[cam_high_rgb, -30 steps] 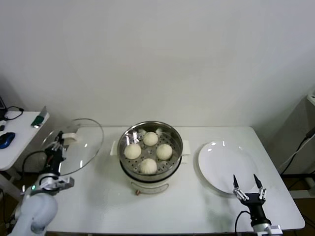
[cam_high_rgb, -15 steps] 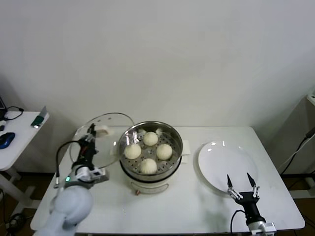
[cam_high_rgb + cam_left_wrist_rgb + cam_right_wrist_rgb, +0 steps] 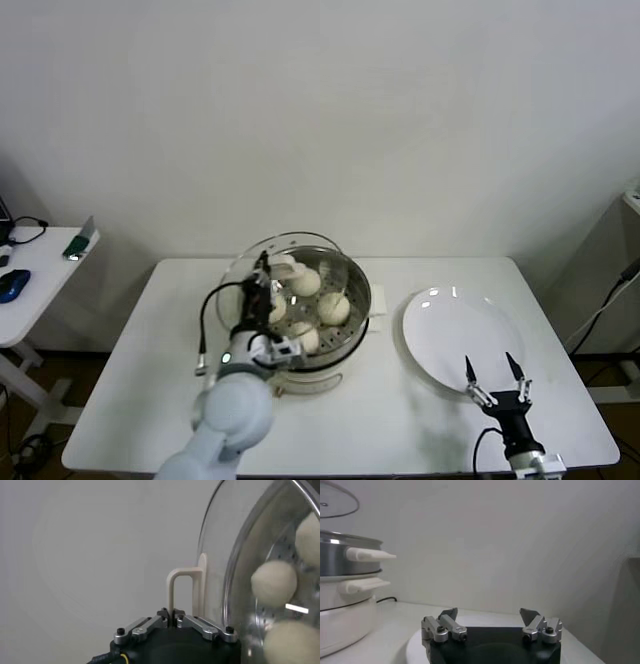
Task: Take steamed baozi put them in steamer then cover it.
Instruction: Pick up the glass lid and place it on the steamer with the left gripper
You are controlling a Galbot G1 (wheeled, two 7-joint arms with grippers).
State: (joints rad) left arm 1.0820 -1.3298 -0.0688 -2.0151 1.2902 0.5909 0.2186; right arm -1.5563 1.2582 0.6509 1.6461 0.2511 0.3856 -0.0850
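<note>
Nearest the robot, the right gripper [image 3: 497, 381] hangs idle over the front right of the tabletop [image 3: 400, 420], its fingers [image 3: 449, 615] spread wide and holding nothing, just in front of the empty white plate [image 3: 462, 338]. Farther in, the left gripper [image 3: 262, 287] has its fingers pinched on the cream handle of the cover [image 3: 285, 265], carrying the glass lid tilted above the left side of the steamer [image 3: 345, 318]. Inside the pot sit all four steamed baozi [image 3: 334, 308] on the perforated tray. The loading therefore looks finished; what seems left is levelling the lid, centring it on the rim, lowering it and letting go.
</note>
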